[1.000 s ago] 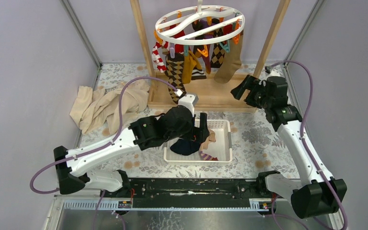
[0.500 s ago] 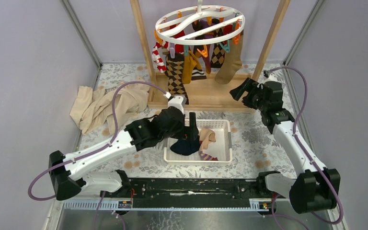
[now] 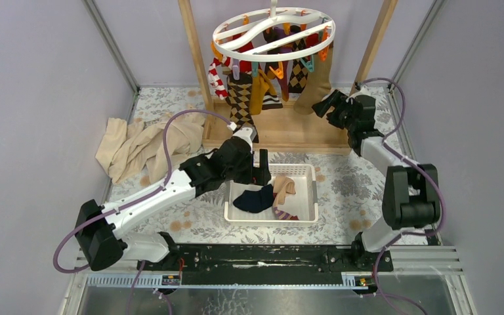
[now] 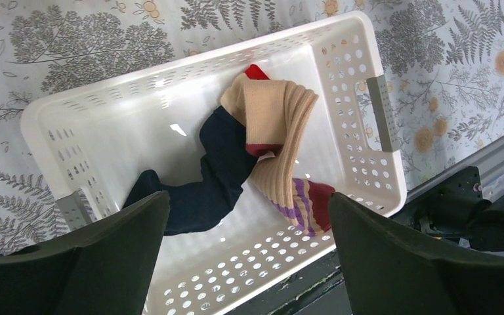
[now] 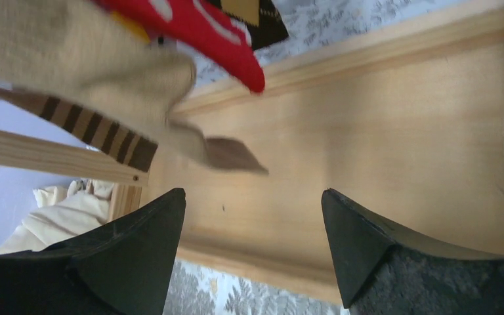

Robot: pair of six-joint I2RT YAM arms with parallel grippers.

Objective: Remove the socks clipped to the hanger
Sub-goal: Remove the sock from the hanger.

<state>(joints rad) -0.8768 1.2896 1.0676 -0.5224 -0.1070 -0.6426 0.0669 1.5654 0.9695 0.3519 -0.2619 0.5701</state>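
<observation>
right pincer (image 3: 321, 106) now nearer hanging socks (image 3: 241, 98)

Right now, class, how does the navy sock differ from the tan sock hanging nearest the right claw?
The navy sock is dark; the tan sock is pale. The navy sock lies crumpled in the basket; the tan sock hangs straight down from the hanger. The navy sock is unclipped; the tan sock is clipped on. Both are socks.
</observation>
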